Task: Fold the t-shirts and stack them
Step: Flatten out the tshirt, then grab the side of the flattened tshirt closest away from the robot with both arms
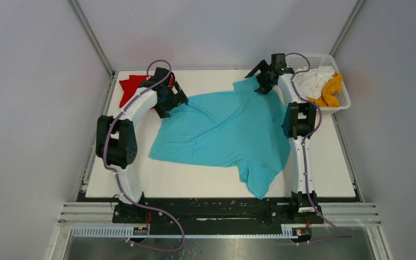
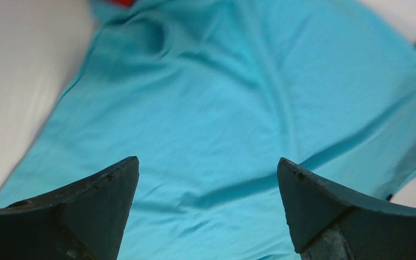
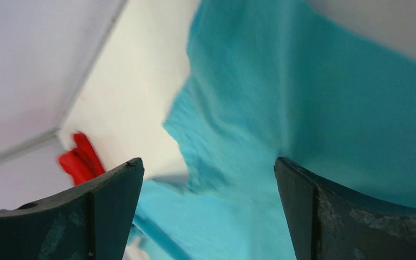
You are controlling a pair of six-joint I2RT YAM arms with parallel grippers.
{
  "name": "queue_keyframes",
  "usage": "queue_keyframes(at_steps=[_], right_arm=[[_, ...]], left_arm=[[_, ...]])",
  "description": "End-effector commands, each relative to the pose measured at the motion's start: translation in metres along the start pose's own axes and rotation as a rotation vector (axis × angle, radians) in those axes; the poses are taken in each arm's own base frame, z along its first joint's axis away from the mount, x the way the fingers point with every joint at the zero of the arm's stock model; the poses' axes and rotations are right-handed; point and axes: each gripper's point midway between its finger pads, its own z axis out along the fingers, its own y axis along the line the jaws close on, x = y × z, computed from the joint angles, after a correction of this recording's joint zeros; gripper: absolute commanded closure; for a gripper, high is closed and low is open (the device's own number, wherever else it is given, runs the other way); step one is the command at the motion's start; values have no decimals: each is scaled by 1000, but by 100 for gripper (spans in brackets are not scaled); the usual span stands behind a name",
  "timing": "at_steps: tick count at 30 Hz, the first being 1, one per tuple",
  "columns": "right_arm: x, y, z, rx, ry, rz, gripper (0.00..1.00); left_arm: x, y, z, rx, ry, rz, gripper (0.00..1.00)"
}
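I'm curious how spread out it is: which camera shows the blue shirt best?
The top view: the blue shirt lies nearly whole there, spread over the table. The left wrist view shows only a wrinkled stretch of it; the right wrist view only a blurred edge, with the red shirt beyond.

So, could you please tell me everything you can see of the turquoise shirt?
The turquoise shirt is plain, soft, thin-looking fabric, short-sleeved. It lies spread open and unfolded on the white table, mostly flat with shallow wrinkles, its sleeves toward the right: one points at the near edge, the other lies by the far edge. The open left end effector is over its far left corner, the open right end effector over the far sleeve; contact cannot be told.
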Motion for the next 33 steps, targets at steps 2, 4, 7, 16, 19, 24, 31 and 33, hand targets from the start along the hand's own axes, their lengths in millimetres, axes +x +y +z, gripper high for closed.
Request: queue_keyframes(at_steps=[2, 4, 7, 16, 19, 24, 31, 33], right_arm=[[14, 68, -146, 11, -143, -433, 1], [35, 56, -195, 96, -184, -521, 1], [66, 14, -241, 166, -225, -497, 0], [111, -90, -291, 54, -376, -306, 1], [130, -104, -286, 35, -326, -296, 0], [150, -127, -278, 94, -228, -279, 1], [157, -146, -273, 169, -182, -269, 1], [157, -148, -274, 181, -182, -274, 1]], left_arm=[[12, 45, -58, -84, -113, 19, 1], [26, 71, -67, -125, -120, 14, 1], [51, 114, -76, -190, -125, -16, 1], [90, 196, -73, -268, -170, -171, 1], [97, 211, -65, -332, -156, -212, 5], [105, 220, -55, -373, -138, -262, 25], [114, 228, -45, -422, -94, -276, 41], [117, 229, -42, -426, -78, -276, 49]])
